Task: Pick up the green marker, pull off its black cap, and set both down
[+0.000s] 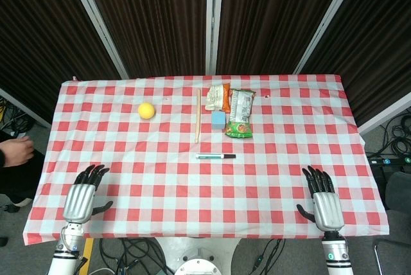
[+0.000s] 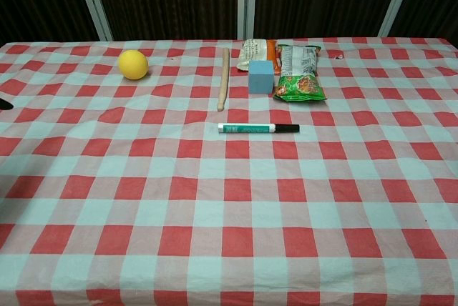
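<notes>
Checked cloth covers the counter point(image 2: 86, 199); mid-counter lies the green marker point(image 2: 247, 129), its black cap point(image 2: 288, 129) pointing right. Light, stiff, probably slick, so I'd pinch barrel and cap separately. My left hand point(image 1: 82, 196) and right hand point(image 1: 324, 200) rest empty, fingers spread.

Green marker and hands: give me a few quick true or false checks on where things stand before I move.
1. The green marker lies flat on the table with its black cap on. True.
2. The left hand is holding the marker. False: it rests near the table's near edge, holding nothing.
3. The cap end points toward the robot's right side. True.
4. The yellow ball touches the marker. False: it sits far off, toward the back left.
5. The right hand has its fingers apart and holds nothing. True.
6. The blue block lies nearer the robot than the marker. False: it is behind it.
</notes>
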Robot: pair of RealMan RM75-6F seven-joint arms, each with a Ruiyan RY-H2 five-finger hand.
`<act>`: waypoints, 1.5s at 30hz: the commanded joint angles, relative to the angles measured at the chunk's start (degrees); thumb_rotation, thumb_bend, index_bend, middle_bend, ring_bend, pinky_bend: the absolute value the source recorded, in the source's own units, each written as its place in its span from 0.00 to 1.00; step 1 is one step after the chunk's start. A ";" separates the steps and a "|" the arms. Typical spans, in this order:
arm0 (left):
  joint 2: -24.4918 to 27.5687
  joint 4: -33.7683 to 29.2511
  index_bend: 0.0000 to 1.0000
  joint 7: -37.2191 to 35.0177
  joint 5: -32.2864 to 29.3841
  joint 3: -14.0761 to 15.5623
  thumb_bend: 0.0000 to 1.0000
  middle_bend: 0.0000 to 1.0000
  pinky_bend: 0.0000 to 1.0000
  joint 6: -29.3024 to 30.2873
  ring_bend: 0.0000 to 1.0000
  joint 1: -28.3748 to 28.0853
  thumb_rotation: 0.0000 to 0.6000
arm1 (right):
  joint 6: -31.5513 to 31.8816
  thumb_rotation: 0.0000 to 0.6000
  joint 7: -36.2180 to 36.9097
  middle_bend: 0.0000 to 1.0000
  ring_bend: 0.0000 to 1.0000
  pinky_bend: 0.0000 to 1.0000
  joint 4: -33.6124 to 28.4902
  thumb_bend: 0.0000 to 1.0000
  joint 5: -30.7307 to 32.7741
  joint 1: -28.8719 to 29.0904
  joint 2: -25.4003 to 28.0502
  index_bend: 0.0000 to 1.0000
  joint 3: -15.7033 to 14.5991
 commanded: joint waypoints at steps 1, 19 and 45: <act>0.06 -0.06 0.18 0.17 0.04 -0.04 0.09 0.15 0.20 0.03 0.10 -0.07 1.00 | -0.07 1.00 -0.08 0.05 0.00 0.00 -0.13 0.07 0.05 0.00 0.07 0.00 0.00; 2.59 -10.20 0.18 9.64 -3.35 -4.34 0.09 0.16 0.22 -6.89 0.10 -6.14 1.00 | 0.52 1.00 -4.98 0.04 0.00 0.00 -4.90 0.07 0.39 1.00 3.78 0.00 2.18; -22.86 -5.20 0.38 43.87 -36.61 -20.66 0.16 0.42 0.86 -19.84 0.93 -37.28 1.00 | -1.72 1.00 -3.80 0.04 0.00 0.00 -5.75 0.07 3.40 2.44 4.89 0.00 3.58</act>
